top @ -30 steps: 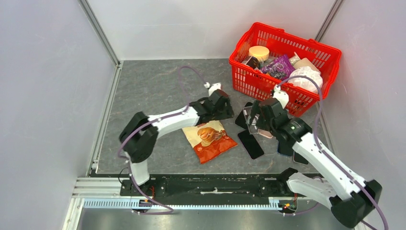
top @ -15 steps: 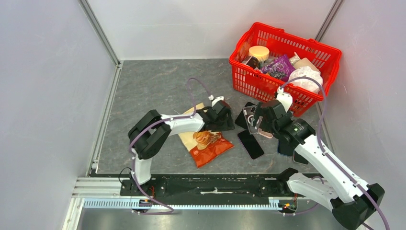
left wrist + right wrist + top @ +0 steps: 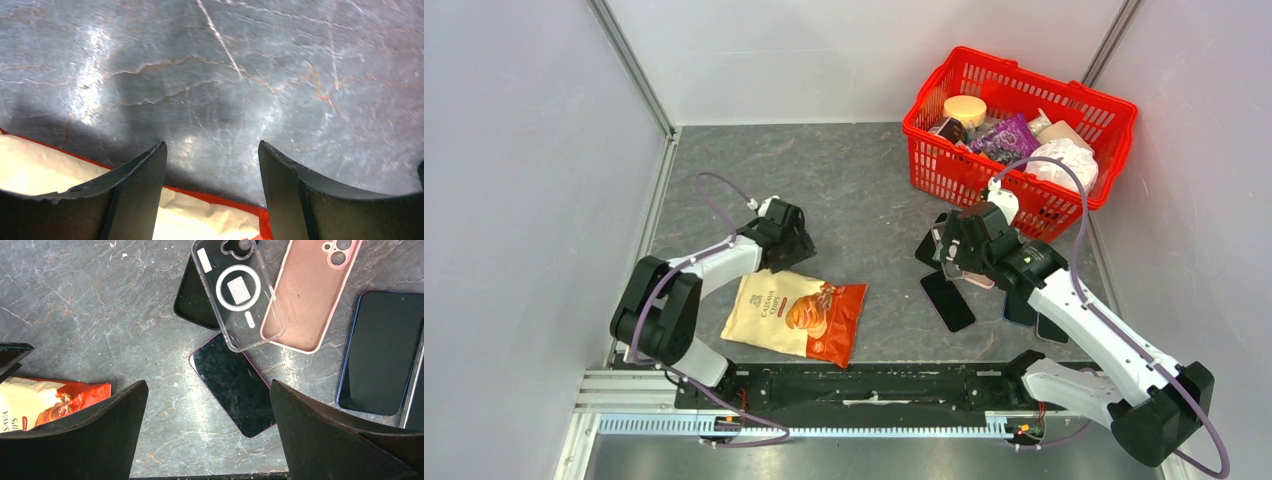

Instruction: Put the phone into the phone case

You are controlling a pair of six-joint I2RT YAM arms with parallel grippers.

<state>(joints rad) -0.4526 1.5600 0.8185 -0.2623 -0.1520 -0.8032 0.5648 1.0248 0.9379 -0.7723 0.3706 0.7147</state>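
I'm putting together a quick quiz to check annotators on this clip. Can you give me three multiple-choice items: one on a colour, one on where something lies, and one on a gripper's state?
1. The basket is:
A. blue
B. red
C. white

2. The clear case lies:
A. inside the basket
B. flat on the table, against the pink case
C. upright against a wall

3. The right gripper is:
A. shut on a phone
B. shut on the clear case
C. open, holding nothing

Key:
1 B, its mesh walls are red.
2 B, the right wrist view shows it lying flat with a corner over the pink case's edge.
3 C, its fingers stand wide apart above the table with nothing between them.
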